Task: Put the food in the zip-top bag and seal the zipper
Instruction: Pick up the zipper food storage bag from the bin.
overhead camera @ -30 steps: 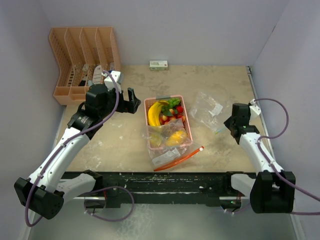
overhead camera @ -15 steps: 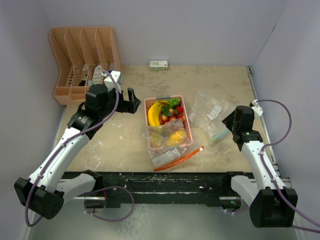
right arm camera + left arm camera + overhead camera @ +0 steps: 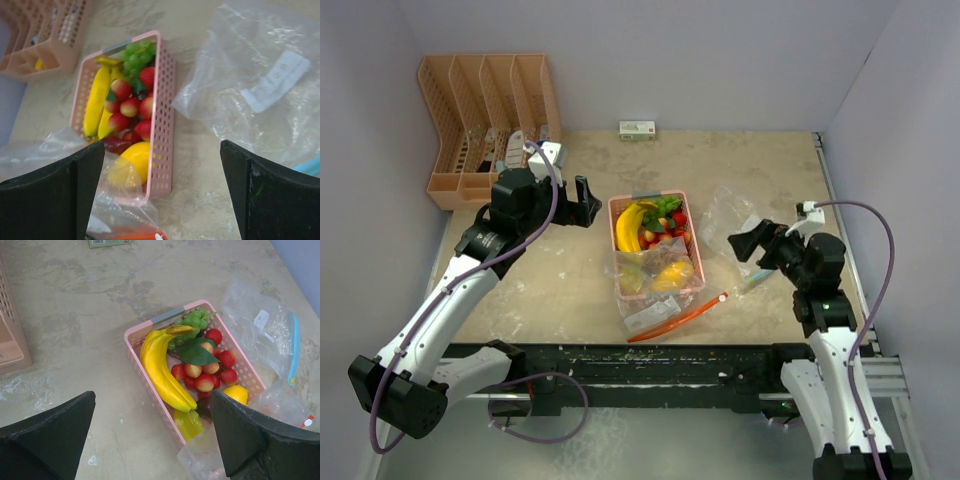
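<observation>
Hovering empty, jaws wide, left tool (image 3: 152,402) and right tool (image 3: 162,147) flank the pink plastic basket (image 3: 161,120); lift its colourful toy fruit (image 3: 165,371) singly into the clear blue-zippered bag (image 3: 730,212), right.

My table (image 3: 560,290) is a worn, blotchy beige, boxed in by plain pale grey walls (image 3: 720,60) at the back and both sides; an orange file rack (image 3: 480,100) stands in its far left corner, under even light

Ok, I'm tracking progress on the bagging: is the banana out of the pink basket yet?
No, the banana lies inside the pink basket, next to the strawberries.
</observation>
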Robot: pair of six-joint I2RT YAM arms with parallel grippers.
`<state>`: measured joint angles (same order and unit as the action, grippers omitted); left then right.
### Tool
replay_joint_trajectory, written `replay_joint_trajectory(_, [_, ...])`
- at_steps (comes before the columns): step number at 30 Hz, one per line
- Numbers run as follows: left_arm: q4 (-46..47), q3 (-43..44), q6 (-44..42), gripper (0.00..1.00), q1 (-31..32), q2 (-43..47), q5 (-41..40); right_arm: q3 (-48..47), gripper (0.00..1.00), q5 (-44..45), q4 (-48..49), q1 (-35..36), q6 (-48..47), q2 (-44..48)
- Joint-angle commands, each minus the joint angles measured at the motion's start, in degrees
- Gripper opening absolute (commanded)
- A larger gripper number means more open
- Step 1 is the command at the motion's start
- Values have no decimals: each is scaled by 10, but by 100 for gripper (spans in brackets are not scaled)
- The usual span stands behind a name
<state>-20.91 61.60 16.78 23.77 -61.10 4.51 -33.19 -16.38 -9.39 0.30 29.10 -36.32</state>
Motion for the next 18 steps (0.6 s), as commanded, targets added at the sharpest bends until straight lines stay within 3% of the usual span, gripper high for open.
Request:
replay_joint_trajectory(1, [16,6,-3,99,1,9,5,18,100,-152,13,2,-72,10])
replay_joint_trajectory(6, [17,5,-5,99,1,8,-1,61,97,-205,7,12,-47,22])
replay_joint_trajectory(14, [20,2,-4,99,1,3,-4,112,94,-210,-69,35,1,159])
replay_joint_trajectory(18, [22,3,-2,99,0,-2,1,132,89,-200,-78,35,17,175])
